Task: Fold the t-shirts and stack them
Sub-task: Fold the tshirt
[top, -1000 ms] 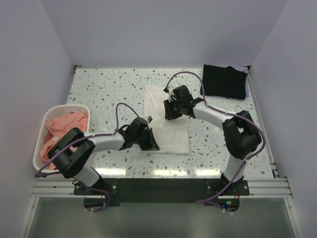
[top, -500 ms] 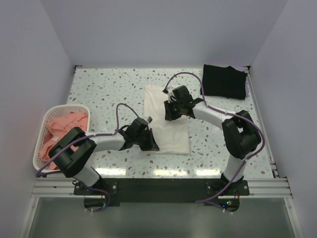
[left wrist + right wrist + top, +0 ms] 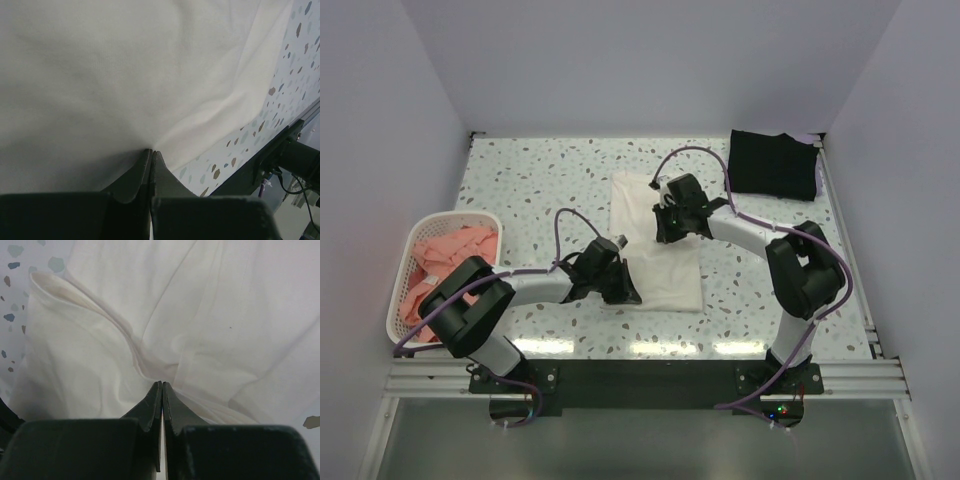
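A white t-shirt (image 3: pixel 670 275) lies as a long folded strip in the middle of the table. My left gripper (image 3: pixel 628 296) is shut on its near left edge. In the left wrist view the left gripper (image 3: pixel 151 151) pinches puckered white cloth (image 3: pixel 125 65). My right gripper (image 3: pixel 663 232) is shut on the shirt's middle part. In the right wrist view the right gripper (image 3: pixel 162 383) has creases of the white shirt (image 3: pixel 225 315) running into its tips. A folded black t-shirt (image 3: pixel 775 163) lies at the back right. Salmon-pink t-shirts (image 3: pixel 450 255) are heaped in the basket.
The white lattice basket (image 3: pixel 400 300) stands at the table's left edge. The speckled table (image 3: pixel 540 180) is walled on three sides. Purple cables loop over both arms. The table's near edge and rail show at the right of the left wrist view.
My right gripper has closed its fingers onto the white shirt. Both arms have stayed almost where they were.
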